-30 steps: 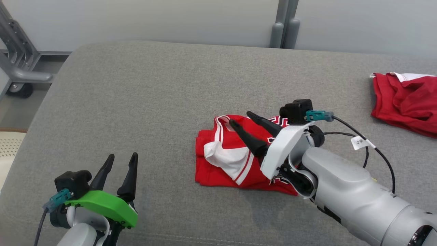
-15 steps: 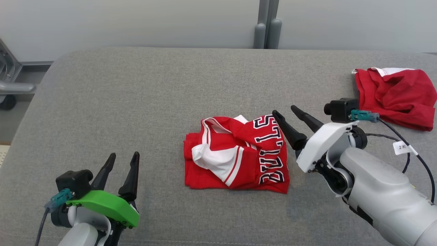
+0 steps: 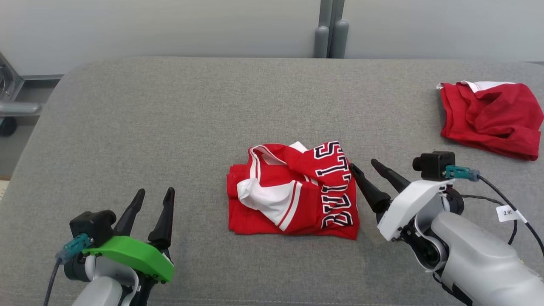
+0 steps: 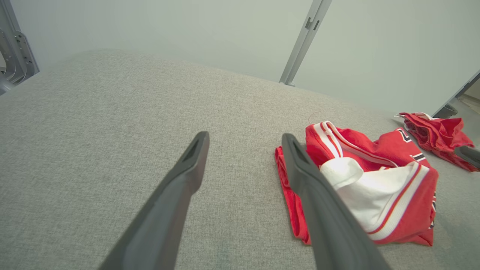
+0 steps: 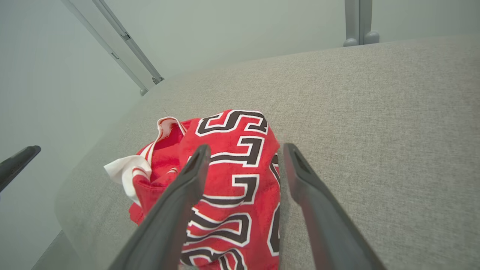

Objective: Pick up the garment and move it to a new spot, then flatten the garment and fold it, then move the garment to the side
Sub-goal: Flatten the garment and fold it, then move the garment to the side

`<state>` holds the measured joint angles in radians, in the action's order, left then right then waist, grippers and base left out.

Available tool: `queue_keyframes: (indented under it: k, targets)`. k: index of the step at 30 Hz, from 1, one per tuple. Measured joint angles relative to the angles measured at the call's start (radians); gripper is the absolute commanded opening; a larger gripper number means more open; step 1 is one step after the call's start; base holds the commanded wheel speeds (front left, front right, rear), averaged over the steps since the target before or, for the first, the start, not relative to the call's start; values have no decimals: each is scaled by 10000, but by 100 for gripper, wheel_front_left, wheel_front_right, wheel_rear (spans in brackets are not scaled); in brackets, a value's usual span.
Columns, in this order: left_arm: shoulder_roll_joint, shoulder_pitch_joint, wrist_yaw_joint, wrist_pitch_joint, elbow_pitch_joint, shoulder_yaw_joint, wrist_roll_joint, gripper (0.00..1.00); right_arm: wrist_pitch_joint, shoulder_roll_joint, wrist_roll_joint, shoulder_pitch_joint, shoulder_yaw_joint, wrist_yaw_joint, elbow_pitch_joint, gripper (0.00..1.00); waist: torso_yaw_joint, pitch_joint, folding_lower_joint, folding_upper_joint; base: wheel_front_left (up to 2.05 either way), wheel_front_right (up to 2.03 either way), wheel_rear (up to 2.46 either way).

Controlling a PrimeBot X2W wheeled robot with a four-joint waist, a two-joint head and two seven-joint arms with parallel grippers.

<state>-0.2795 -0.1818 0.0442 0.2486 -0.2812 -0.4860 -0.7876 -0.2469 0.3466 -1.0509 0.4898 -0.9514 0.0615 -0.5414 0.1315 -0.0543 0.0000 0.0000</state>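
Overhead, left fingers (image 3: 162, 221), right fingers (image 3: 369, 189) spread, empty; garment (image 3: 293, 191) lettering (image 5: 240, 157) faces right wrist, white panel (image 4: 375, 191) left wrist.

Before you: a wide grey fabric cushion (image 3: 170, 127), far left corner rounded. Behind it, pale wall panels (image 3: 170, 25), with a grey post (image 3: 328, 29) at their seam. Grey metal frame (image 3: 17, 108) far left.

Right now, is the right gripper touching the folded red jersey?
Cannot tell. In the head view, one fingertip of the right gripper sits at the edge of the jersey with no plain gap or contact. In the right wrist view they merely overlap.
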Motion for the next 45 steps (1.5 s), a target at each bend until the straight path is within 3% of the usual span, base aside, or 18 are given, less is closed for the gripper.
queue_keyframes:
  k: [10,26,32,33,34,35,36,37,45]
  targets:
    - [2,-8,0,-102,157,-79,4,100,-2,228,163,-290,-27,65,-364,100,233,-327,0,0,0,0,0]
    - [-151,-203,-44,-199,314,-79,35,100,46,-431,-410,-184,385,184,-1494,100,902,-1104,0,0,0,0,0]
    - [-142,-291,-96,-203,276,-96,35,100,577,-715,-853,-37,393,337,-1971,100,1182,-1272,0,0,0,0,0]
    - [-142,-290,-96,-203,263,-67,35,100,660,-748,-884,8,384,341,-2029,89,1220,-1282,0,0,0,0,0]
    - [-148,-290,-96,-201,253,-44,33,100,719,-779,-886,55,384,351,-2080,46,1246,-1289,0,0,0,0,0]
    - [-151,-290,-96,-201,234,-35,33,100,729,-813,-913,118,393,351,-2136,46,1261,-1292,0,0,0,0,0]
    - [-148,-290,-96,-201,213,-35,33,100,734,-848,-957,165,407,353,-2180,30,1269,-1287,0,0,0,0,0]
    - [-146,-290,-96,-201,194,-31,33,100,732,-882,-976,174,439,353,-2207,0,1273,-1279,0,0,0,0,0]
    - [-150,-288,-90,-188,35,102,29,100,470,-1035,-1101,427,752,525,-2186,0,1146,-1135,0,0,0,0,0]
